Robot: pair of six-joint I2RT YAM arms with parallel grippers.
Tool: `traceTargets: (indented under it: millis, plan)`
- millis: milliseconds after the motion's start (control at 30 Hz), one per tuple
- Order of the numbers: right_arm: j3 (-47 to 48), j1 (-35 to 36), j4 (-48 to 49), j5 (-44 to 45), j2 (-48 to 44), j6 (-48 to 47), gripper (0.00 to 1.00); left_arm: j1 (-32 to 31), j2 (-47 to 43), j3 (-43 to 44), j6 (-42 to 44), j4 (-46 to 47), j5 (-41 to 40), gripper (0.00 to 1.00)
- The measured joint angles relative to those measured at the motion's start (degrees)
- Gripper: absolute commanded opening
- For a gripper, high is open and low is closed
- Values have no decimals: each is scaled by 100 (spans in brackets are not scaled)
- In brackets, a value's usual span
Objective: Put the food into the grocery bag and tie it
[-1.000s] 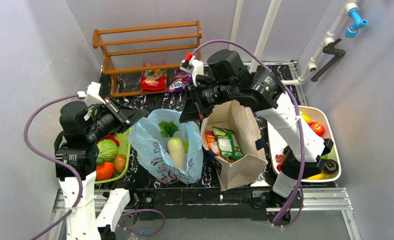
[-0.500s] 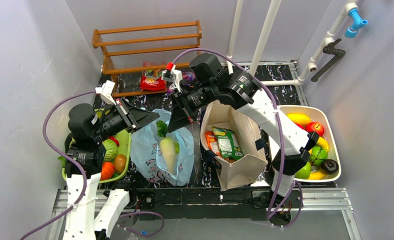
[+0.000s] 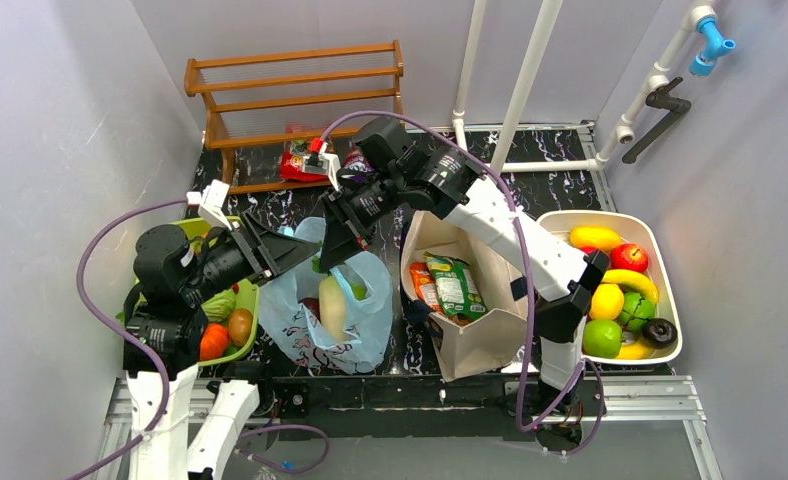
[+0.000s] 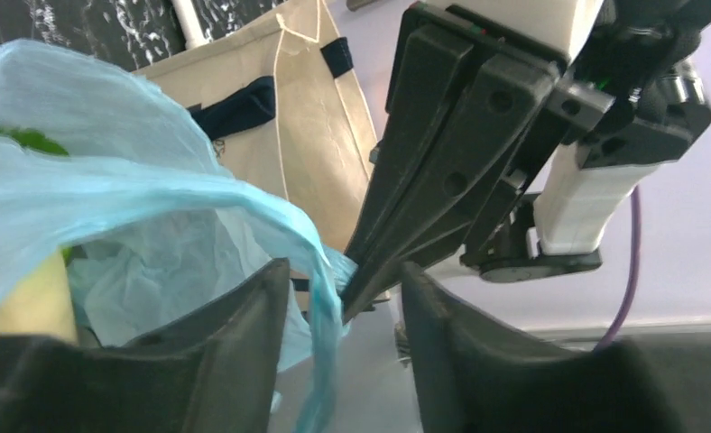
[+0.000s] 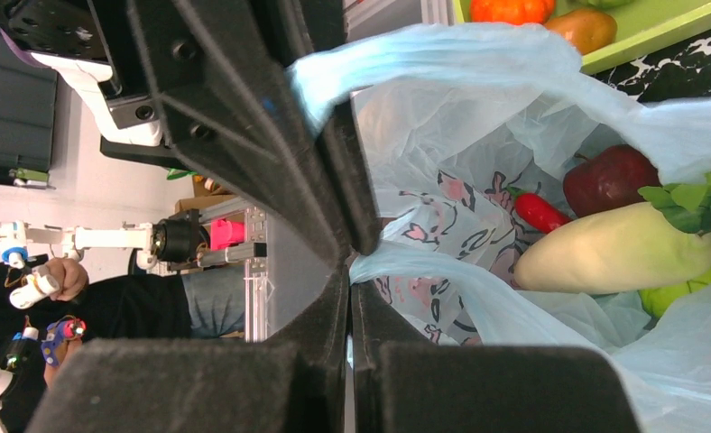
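The light-blue grocery bag (image 3: 370, 322) stands between the green tray and the beige tote. Food lies inside it: a white radish (image 5: 614, 248), a dark red apple (image 5: 609, 176), a small red pepper (image 5: 540, 212) and something green. My right gripper (image 5: 356, 248) is shut on one bag handle (image 5: 424, 271) above the bag's mouth. Right beside it, my left gripper (image 4: 343, 271) is open, with a strand of the other handle (image 4: 327, 316) hanging loose between its fingers. In the top view the left gripper (image 3: 308, 255) and right gripper (image 3: 332, 260) nearly touch tips.
A beige canvas tote (image 3: 490, 335) with snack packets (image 3: 450, 285) stands right of the bag. A green tray (image 3: 252, 300) of vegetables is at the left and a white tray (image 3: 665, 255) of fruit at the right. A wooden rack (image 3: 295, 110) and more packets (image 3: 305, 160) are at the back.
My left gripper has opened and let its handle go slack. The right arm has swung left with its handle, so both grippers meet over the bag and its mouth has narrowed.
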Motion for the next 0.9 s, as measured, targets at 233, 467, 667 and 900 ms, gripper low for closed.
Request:
traceTargets:
  millis: [233,467,667,900]
  plan:
    - [-289,15,133,-39,0,0,1,-35,-15,669,693,-1222,-599,76]
    - [-367,15,184,-79,0,0,1,-39,280,1904,1217,-2511,-1790,65]
    - [-369,15,229,-129,0,0,1,-39,289,2157,1635,-2785,-2273,46]
    - [-365,15,247,-232,44,0,1,-42,-944,920,2347,-2116,-3202,42]
